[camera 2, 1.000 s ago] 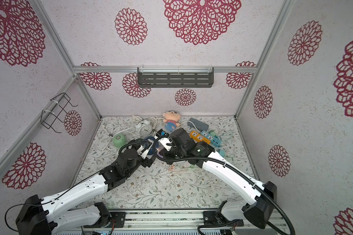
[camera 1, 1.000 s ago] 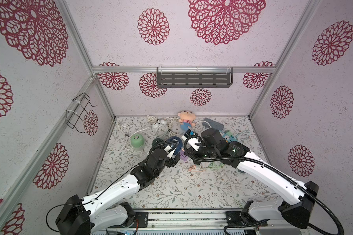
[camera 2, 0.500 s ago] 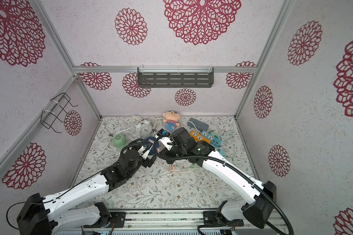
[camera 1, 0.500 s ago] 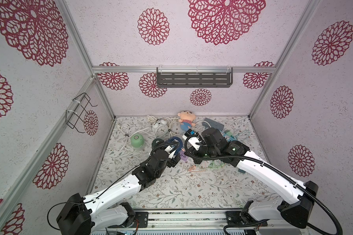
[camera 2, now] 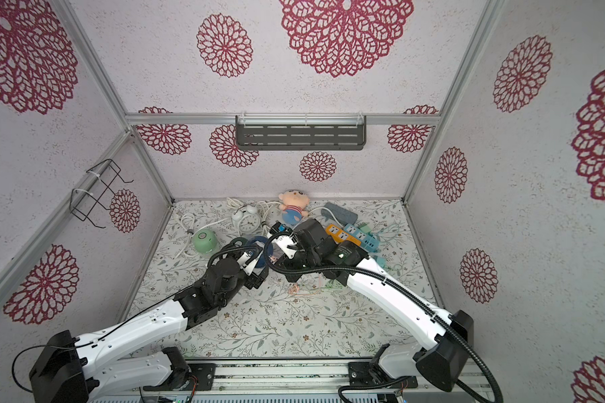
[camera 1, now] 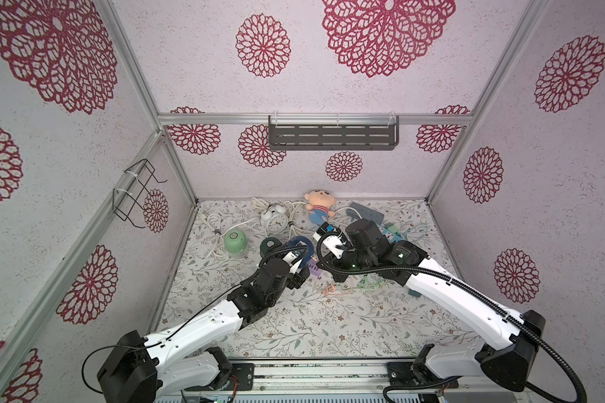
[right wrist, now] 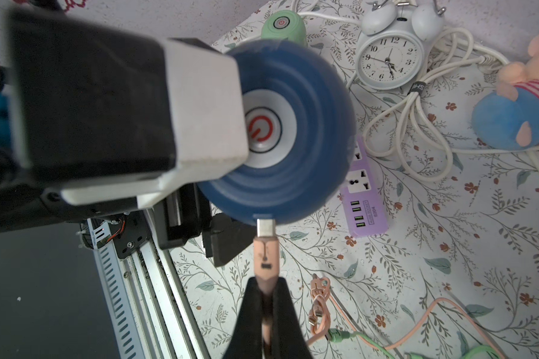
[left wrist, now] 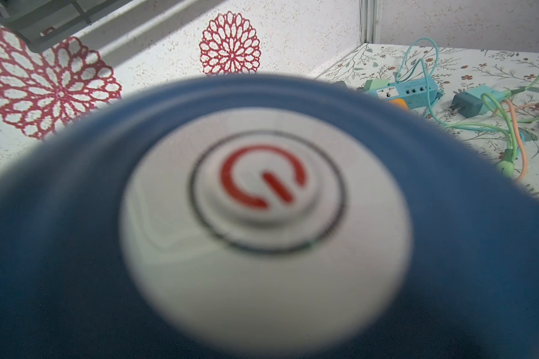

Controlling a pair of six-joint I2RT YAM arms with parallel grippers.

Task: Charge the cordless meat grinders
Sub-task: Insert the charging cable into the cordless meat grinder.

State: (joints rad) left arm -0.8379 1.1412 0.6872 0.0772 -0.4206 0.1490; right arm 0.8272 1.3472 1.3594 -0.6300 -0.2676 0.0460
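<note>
My left gripper (camera 1: 301,257) holds the navy blue meat grinder (camera 1: 299,243) (right wrist: 296,130) off the floor, its jaws standing wide around the body. The grinder's white top button with its red power mark fills the left wrist view (left wrist: 265,214). My right gripper (right wrist: 265,281) is shut on a peach cable plug (right wrist: 265,251), and the plug's metal tip touches the port on the grinder's rim. The light green meat grinder (camera 1: 235,240) (right wrist: 282,26) and the dark green meat grinder (camera 1: 269,244) stand on the floor to the left.
A purple power strip (right wrist: 364,192) lies under the held grinder. Orange (camera 2: 339,233) and blue (camera 2: 360,238) power strips lie at the right with loose peach (right wrist: 319,295) and green (right wrist: 355,337) cables. A white alarm clock (camera 1: 275,218), white cords (right wrist: 417,102) and a plush doll (camera 1: 318,209) sit at the back.
</note>
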